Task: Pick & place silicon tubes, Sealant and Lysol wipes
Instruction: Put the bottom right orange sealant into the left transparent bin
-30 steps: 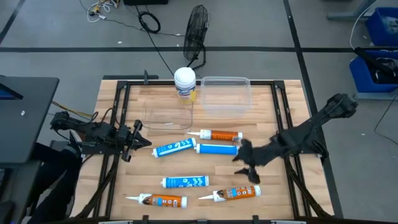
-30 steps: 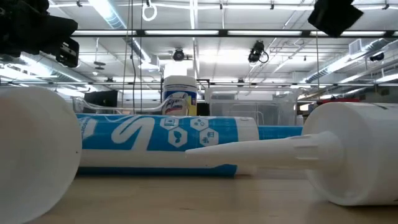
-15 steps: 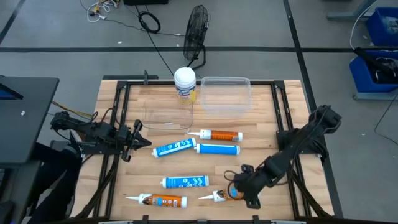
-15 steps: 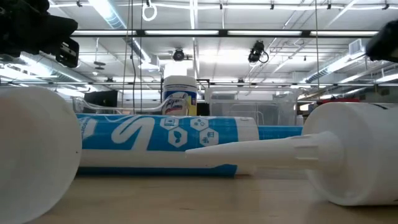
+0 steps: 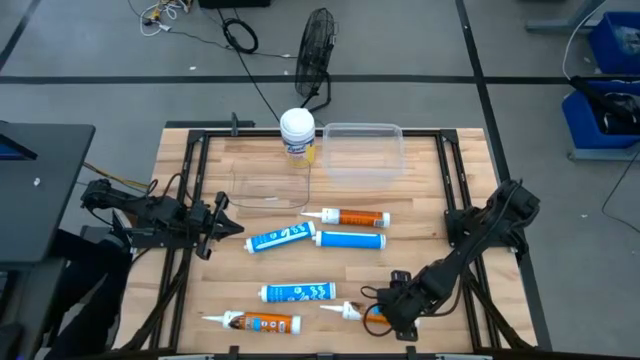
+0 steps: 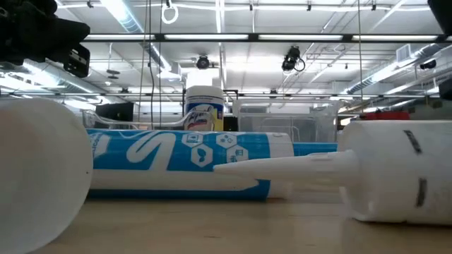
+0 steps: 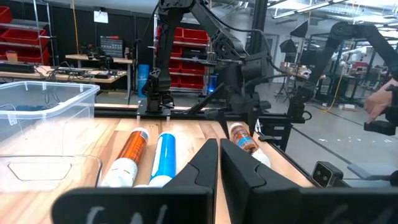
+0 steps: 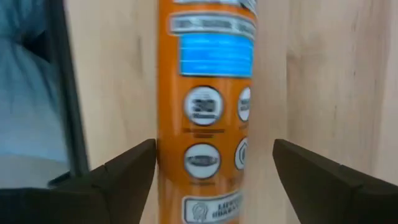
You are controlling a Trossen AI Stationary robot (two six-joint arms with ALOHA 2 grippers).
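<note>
Near the table's right front corner lies an orange tube (image 5: 345, 311) with a white nozzle. My right gripper (image 5: 380, 316) is down over it, open, one finger on each side of its body (image 8: 205, 124). Two more orange tubes (image 5: 355, 217) (image 5: 262, 322) and three blue tubes (image 5: 281, 238) (image 5: 348, 240) (image 5: 298, 292) lie flat on the wood. The Lysol wipes (image 5: 297, 132) stand upright at the far edge. My left gripper (image 5: 238, 230) waits shut and level at the left edge, fingers together (image 7: 216, 171). My right gripper comes steeply from above with its fingers across the orange tube's body. One finger (image 8: 130, 169) lies against the tube's side (image 8: 163, 158); the other finger (image 8: 311, 171) stands a little off the opposite side. The tube lies flat on the table.
A clear plastic bin (image 5: 363, 150) stands at the far edge beside the wipes, and its clear lid (image 5: 268, 186) lies flat in front of them. Black frame rails (image 5: 455, 190) run along both sides of the table. There is bare wood on the right, between the tubes and the rail.
My right gripper has dropped from mid-table toward the near edge, tipping steeply downward, and has come down over the near right orange tube. That tube has shifted slightly, its nozzle end swinging a little toward the far edge.
</note>
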